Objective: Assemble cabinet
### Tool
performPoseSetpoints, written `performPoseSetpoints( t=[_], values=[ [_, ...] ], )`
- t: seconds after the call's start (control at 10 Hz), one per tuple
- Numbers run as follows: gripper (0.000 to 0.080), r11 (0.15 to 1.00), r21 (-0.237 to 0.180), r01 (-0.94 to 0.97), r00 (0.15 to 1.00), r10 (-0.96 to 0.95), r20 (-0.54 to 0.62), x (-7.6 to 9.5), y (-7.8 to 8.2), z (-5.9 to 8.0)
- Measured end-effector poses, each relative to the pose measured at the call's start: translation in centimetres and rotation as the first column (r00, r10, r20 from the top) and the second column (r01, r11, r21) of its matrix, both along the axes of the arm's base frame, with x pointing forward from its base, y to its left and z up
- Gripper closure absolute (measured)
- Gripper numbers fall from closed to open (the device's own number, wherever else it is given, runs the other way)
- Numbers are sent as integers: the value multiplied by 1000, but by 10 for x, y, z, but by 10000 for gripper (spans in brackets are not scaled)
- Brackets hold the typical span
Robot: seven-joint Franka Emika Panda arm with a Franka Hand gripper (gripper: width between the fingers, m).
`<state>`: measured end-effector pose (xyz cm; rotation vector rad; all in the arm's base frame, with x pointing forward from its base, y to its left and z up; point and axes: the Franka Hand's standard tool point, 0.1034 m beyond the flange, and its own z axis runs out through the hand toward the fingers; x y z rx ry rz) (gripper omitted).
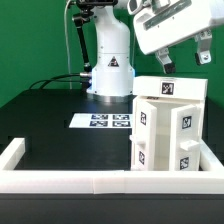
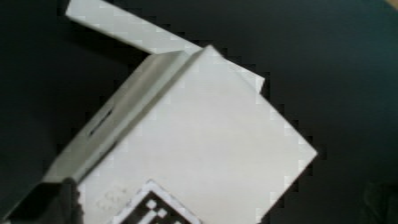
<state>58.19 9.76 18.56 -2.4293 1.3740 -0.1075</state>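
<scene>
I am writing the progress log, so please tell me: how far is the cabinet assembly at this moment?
Already done, it seems: several white tagged pieces stand together as one cabinet at the exterior view's right. In hand: nothing; the tool hangs open above it. Left: unclear; the pictures do not show whether every piece is seated.

In the exterior view, the frame's top edge is cutting off the arm above the gripper (image 1: 185,58). Along the lower part, the low white rim (image 1: 80,180) is hiding the foot of the cabinet (image 1: 165,125). The tags on the marker board (image 1: 100,122) are showing too small to read. The wrist view is looking blurred, and 1 tag (image 2: 164,208) is running out of the picture.
</scene>
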Motion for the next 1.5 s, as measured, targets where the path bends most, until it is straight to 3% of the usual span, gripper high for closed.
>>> performPoseSetpoints(
  t=[0.3,0.5,0.7,1.1,1.2,1.5],
  values=[
    [2,948,-93,-305,948,311,65,-1,-2,0],
    [2,789,-191,-583,793,604,75,-1,-5,0],
    [2,647,-257,-718,665,747,24,-4,4,-2],
    [2,457,-316,-832,477,879,16,-4,-2,-3],
    [2,290,-359,-887,311,950,-2,-4,-4,-4],
    [2,-92,-421,-902,-64,995,-80,-1,-15,-10]
  ],
)
